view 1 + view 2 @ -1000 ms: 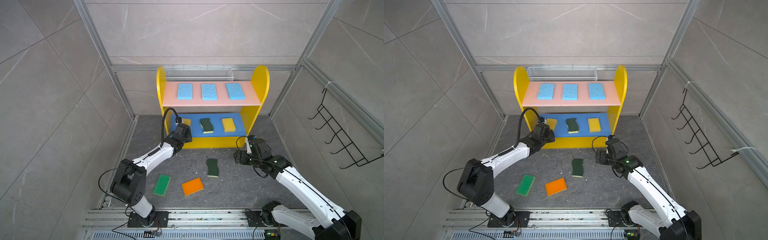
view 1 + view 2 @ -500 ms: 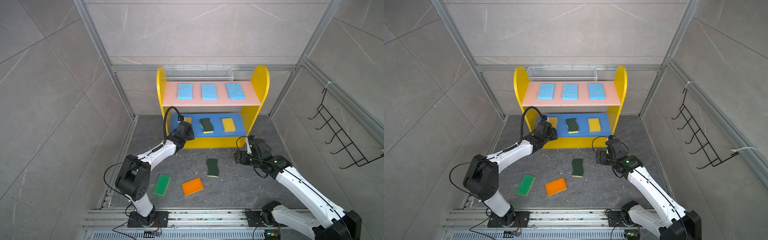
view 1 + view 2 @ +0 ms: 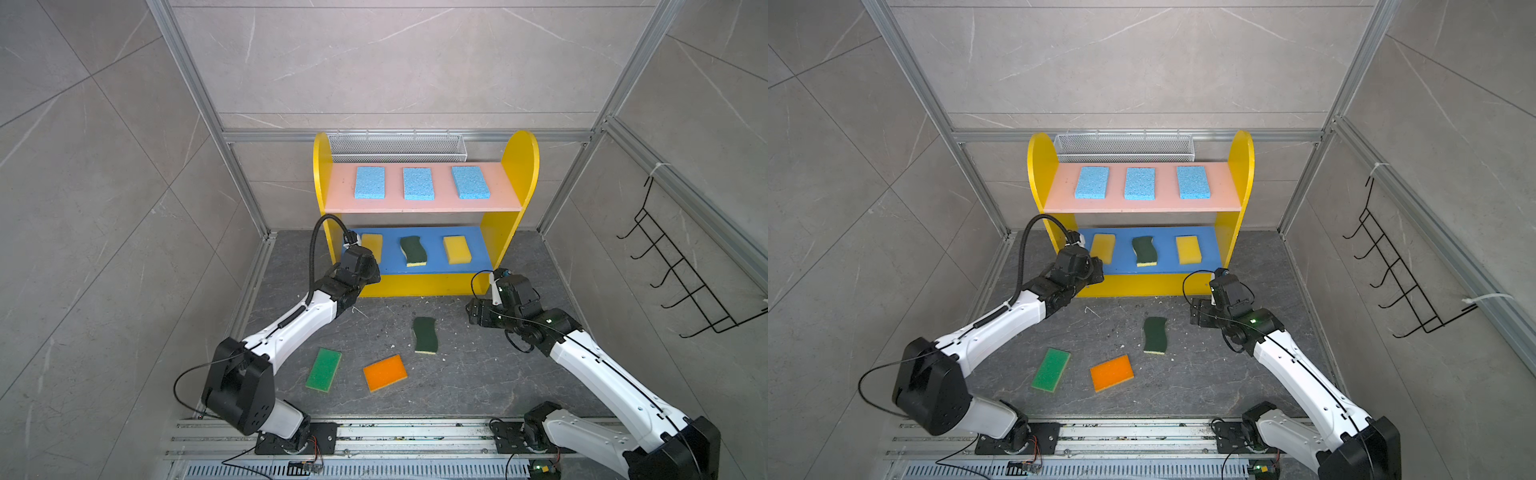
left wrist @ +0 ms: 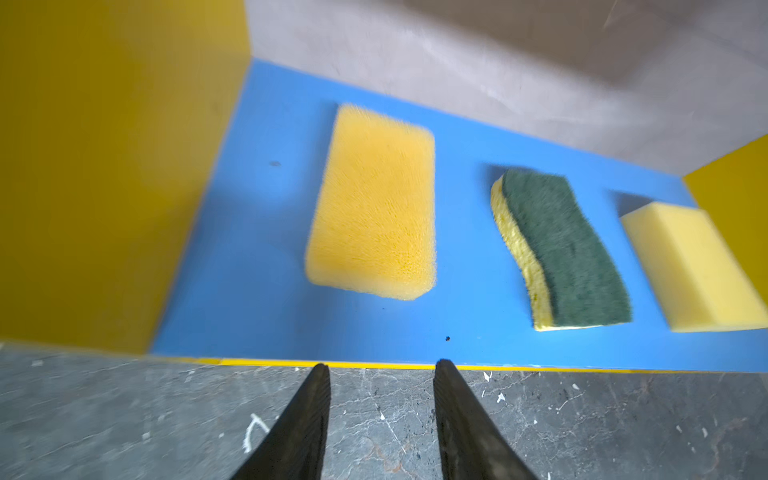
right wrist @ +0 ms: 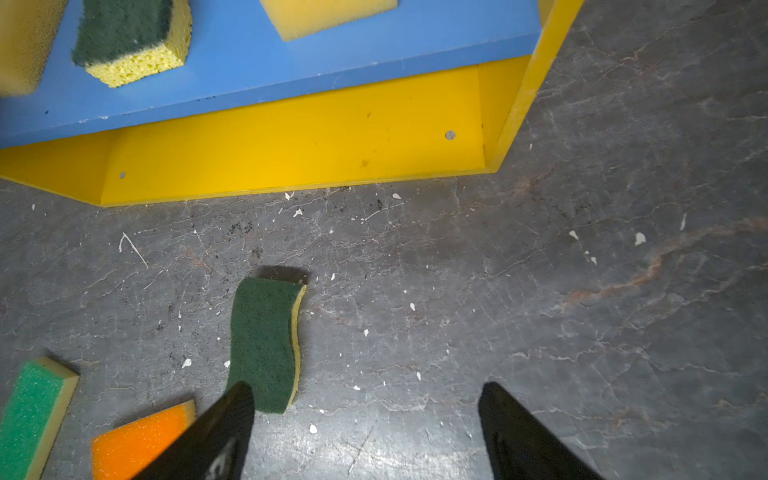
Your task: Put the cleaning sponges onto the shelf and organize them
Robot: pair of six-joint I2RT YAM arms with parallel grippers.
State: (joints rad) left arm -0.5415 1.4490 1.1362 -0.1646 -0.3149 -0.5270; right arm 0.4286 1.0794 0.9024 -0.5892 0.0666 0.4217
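Left jaws, slightly parted and empty, sit just short of the shelf [image 4: 257,266], yellow sponge [image 4: 374,203] dead ahead: a push forward would skew it. Right jaws spread wide, empty; wavy green sponge [image 5: 264,345] ahead lies off-centre, so a descent may shove it.

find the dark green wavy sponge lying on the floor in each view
Top view: dark green floor sponge mid-floor, in front of the shelf, up-right of the orange sponge.
Top view: same spot.
Left wrist: not in it; only its twin on the blue board.
Right wrist: on the floor, short of the shelf's yellow base.
Shared landmark: the blue board.
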